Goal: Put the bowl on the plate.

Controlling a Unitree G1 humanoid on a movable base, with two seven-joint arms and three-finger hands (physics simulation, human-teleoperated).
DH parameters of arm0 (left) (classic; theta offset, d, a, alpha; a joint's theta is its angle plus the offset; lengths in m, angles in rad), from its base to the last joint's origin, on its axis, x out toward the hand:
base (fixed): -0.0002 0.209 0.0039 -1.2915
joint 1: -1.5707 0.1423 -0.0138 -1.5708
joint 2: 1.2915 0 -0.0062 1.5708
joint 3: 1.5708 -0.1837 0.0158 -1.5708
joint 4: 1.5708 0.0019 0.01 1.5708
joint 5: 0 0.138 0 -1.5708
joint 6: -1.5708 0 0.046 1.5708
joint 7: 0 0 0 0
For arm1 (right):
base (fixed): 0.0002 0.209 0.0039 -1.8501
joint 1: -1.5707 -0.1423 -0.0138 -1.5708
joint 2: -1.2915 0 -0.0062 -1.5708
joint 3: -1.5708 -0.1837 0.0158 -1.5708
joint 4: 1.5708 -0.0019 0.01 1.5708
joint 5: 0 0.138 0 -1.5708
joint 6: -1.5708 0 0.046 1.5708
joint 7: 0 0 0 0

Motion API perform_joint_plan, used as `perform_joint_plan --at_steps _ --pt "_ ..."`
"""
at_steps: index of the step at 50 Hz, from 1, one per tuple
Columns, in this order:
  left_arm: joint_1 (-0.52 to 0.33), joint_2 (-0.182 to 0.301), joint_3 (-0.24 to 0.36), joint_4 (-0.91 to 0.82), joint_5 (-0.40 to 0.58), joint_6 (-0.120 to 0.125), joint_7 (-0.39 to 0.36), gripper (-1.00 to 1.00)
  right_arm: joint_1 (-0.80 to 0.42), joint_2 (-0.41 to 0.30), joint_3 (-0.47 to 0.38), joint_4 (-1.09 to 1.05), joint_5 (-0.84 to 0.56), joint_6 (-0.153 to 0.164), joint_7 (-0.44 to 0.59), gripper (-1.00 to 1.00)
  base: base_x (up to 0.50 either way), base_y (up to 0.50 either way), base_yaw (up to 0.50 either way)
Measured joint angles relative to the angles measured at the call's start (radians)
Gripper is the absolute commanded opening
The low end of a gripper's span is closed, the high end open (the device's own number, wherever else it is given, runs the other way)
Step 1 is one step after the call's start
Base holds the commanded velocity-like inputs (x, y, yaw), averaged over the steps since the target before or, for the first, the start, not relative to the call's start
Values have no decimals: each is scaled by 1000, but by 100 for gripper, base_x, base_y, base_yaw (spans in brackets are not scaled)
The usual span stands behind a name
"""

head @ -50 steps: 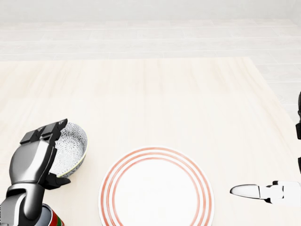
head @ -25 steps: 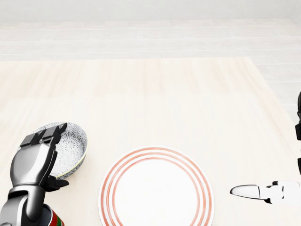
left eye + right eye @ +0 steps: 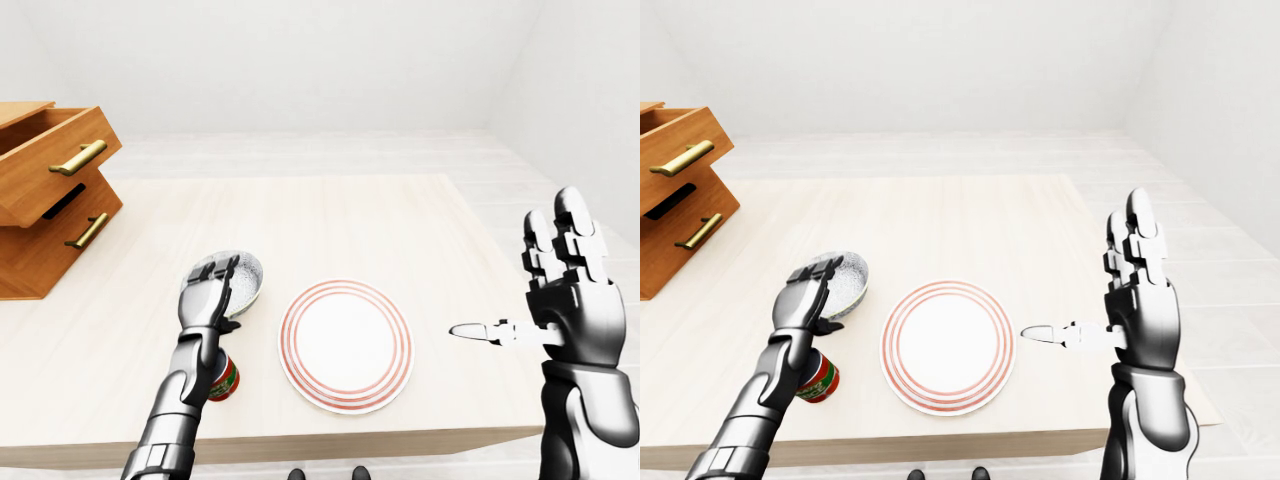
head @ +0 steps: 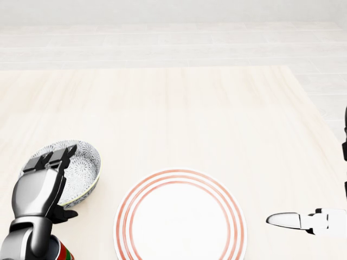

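Note:
A grey-patterned bowl [image 4: 82, 169] sits level on the pale wooden table, left of the plate. The white plate [image 4: 180, 174] with red rings lies at the bottom middle of the head view, a gap apart from the bowl. My left hand [image 4: 58, 183] is open. Its straight fingers [image 4: 53, 158] lie over the bowl's left rim and its thumb sits low outside the wall. My right hand [image 3: 1108, 300] stands upright to the right of the plate, open with fingers spread and thumb pointing left, holding nothing.
A red and green can [image 3: 225, 380] stands under my left forearm, close to the bowl. A wooden drawer unit [image 3: 50, 190] with its top drawer pulled out sits at the table's left. The table's edge [image 3: 400, 438] runs below the plate.
The bowl has not moved. My left hand has slid down and left, its fingers drawn back to the rim. The right hand has not moved.

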Motion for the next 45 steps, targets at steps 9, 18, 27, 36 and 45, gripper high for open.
perform_joint_plan --at_steps 9,18,27,36,45 --pt "0 2 -3 16 9 0 12 58 -2 -1 -2 -4 0 0 0 100 0 0 0" --pt "-1 3 -6 25 13 0 18 10 -3 -1 -6 -4 1 0 0 100 0 0 0" --pt "2 5 -8 22 8 0 -1 -100 -1 -1 -9 -6 1 0 1 100 0 0 0" --pt "5 5 -7 18 8 0 -16 -100 1 0 -12 -3 2 0 2 100 0 0 0" --pt "-2 7 -5 28 7 0 -16 -100 2 2 -11 2 1 0 1 100 0 0 0"
